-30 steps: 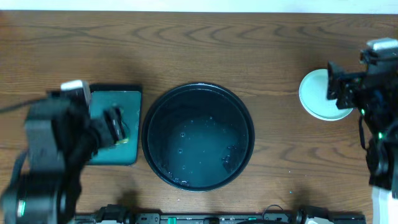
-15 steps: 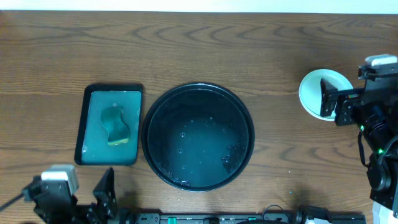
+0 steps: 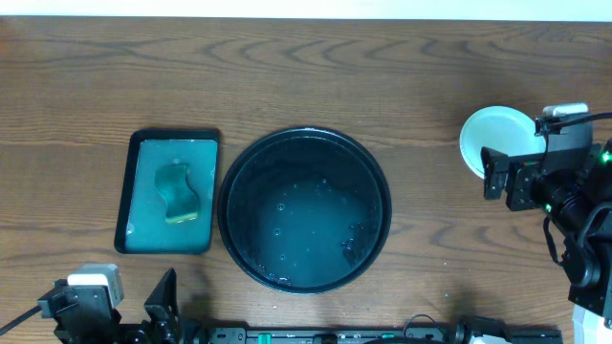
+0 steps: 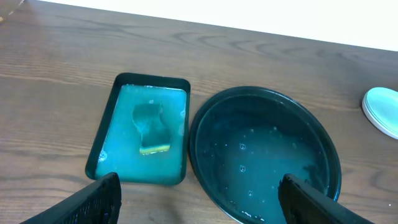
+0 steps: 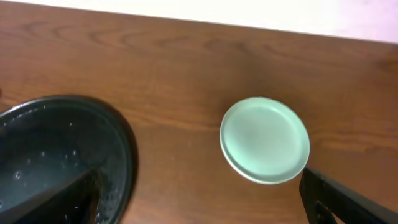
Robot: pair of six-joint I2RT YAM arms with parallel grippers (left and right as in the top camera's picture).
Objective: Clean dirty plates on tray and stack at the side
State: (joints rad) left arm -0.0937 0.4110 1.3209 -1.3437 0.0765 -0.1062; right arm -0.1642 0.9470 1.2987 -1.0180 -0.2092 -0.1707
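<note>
The round black tray [image 3: 304, 210] sits mid-table, wet with droplets and holding no plate; it also shows in the left wrist view [image 4: 267, 155] and the right wrist view [image 5: 62, 155]. The plates [image 3: 490, 139] lie stacked on the wood to the tray's right, a clean mint green one on top [image 5: 265, 139], with the stack well inside the frame. My right gripper [image 3: 499, 178] is open and empty, just front-right of the stack and covering its near edge. My left gripper [image 3: 129, 306] is open and empty at the front left table edge.
A dark-green rectangular tray [image 3: 170, 239] with teal water stands left of the black tray, a sponge [image 3: 177, 191] lying in it. Bare wood runs along the back of the table and between the black tray and the plates.
My left arm has pulled back from over the sponge tray to the front left edge, leaving the sponge there. My right gripper has drawn back off the plates towards the front.
</note>
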